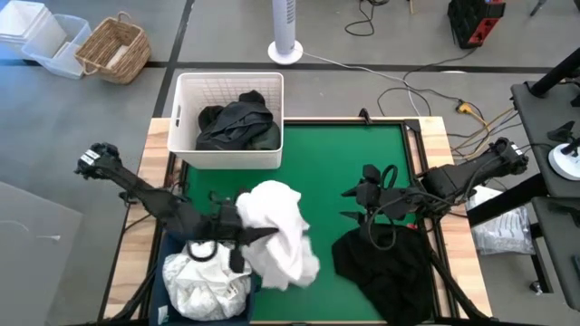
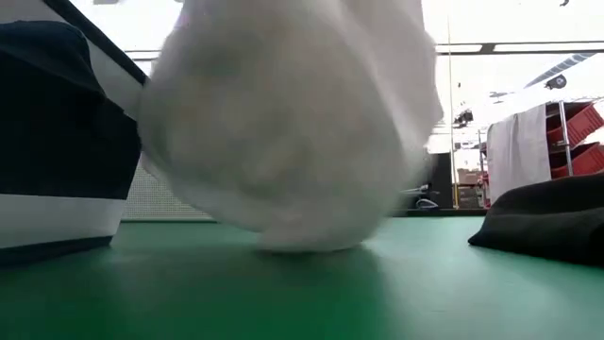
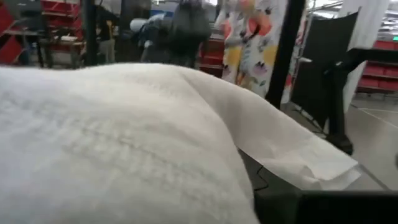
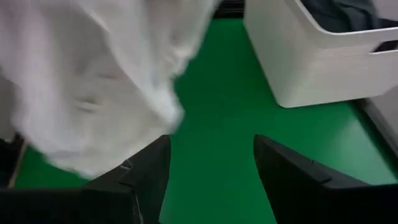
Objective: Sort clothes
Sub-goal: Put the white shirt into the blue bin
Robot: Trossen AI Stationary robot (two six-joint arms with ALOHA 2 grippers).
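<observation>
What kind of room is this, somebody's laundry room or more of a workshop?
More likely a lab or workshop than a home. The green table stands on a bare floor with loose cables, and red storage shelving shows in the room behind. Two robot arms are handling the clothes.

the table (image 1: 362, 154) has a green mat top with a pale wooden rim. at about eleven o'clock stands a white lattice basket (image 1: 227, 156) with dark clothes inside. at about five o'clock a black garment (image 1: 385, 267) lies heaped on the green. a white garment (image 1: 276, 231) hangs near the middle, its lower end touching the mat.
</observation>
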